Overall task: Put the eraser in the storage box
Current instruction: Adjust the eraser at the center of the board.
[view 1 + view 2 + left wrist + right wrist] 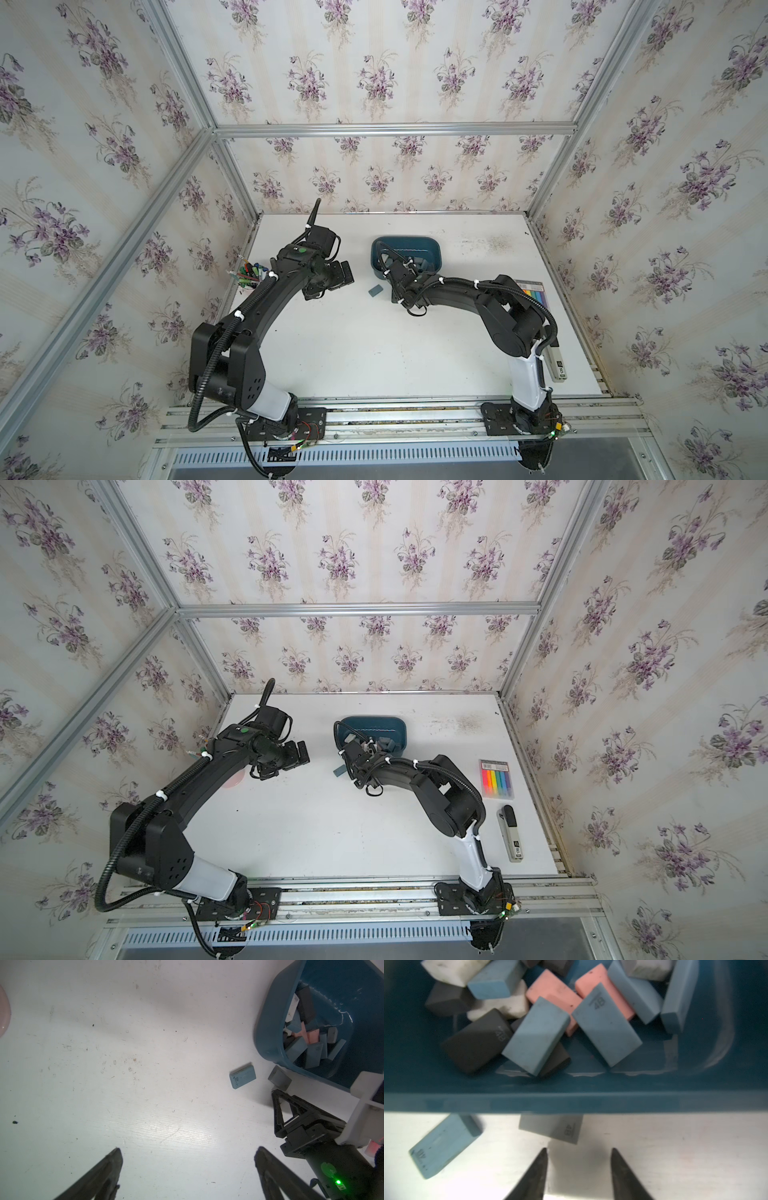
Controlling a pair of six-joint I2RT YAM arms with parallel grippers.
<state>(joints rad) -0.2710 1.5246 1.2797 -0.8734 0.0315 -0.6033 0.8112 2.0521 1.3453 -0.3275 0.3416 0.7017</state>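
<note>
Firstly, at the far left stands the pen cup (251, 276) with coloured pens, which is not part of this job. Next to it the left gripper (189, 1149) hovers above the bare worktop (145, 1043), its fingers (106, 1169) spread wide and holding nothing.

Further right, two erasers lie flat on the worktop, outside the storage box (405, 241). The blue eraser (242, 1076) is a little apart from the box wall. The grey eraser (279, 1080) is just beside that wall; whether it touches, I cannot tell. Inside the box there is a heap of erasers (537, 1034) in blue, pink, black and white.

The right gripper (579, 1149) points at the grey eraser from close by, its fingers (536, 1167) parted and empty, so I judge that the pick is not yet made. Such an eraser should be light, a little soft and grippy, and not fragile, so a moderate squeeze is enough. I would take it across its short width, on the two long sides; near the wall one finger has little room.

At the far right lies a pack of highlighters (496, 778).
</note>
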